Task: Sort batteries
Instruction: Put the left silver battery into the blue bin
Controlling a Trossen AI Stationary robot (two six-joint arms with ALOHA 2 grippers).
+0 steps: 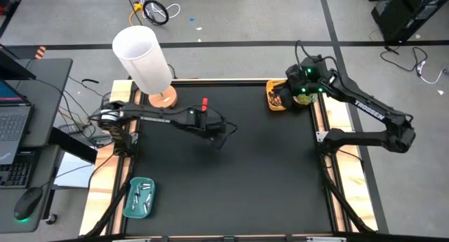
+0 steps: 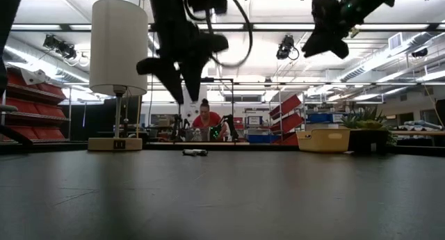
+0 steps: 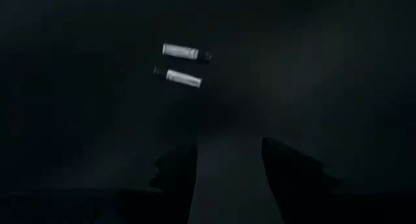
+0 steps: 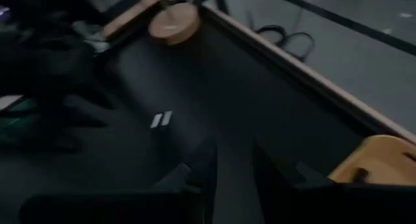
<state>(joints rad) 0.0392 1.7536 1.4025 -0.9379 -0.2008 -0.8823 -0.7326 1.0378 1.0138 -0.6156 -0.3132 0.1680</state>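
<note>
Two batteries (image 3: 184,63) lie loose on the black table (image 1: 231,186), side by side and almost parallel, pale-bodied with a dark tip on each; they sit in the table's middle-left part toward its far edge, and the left gripper (image 3: 224,165) hangs above and just short of them with its fingers apart and nothing between them. The right gripper (image 4: 231,162) is raised over the far right corner, just beside the yellow tray (image 1: 276,97); its fingers stand a little apart, and nothing appears to be held, though the view there is poor. The main risk from here is the closeness of the pair: fingers coming down over one could catch or nudge the other and send it rolling across the smooth table, or close on both at once. A grip set off-centre on such a thin cylinder could also flip it out of the fingers. Another danger is dropping a battery into the wrong tray, since the teal tray (image 1: 133,203) sits at the near left corner, well away from the yellow one. By count: two loose batteries, two trays, roughly five or six batteries already in the teal tray, two arms, and one lamp (image 1: 145,59) at the far left.
</note>
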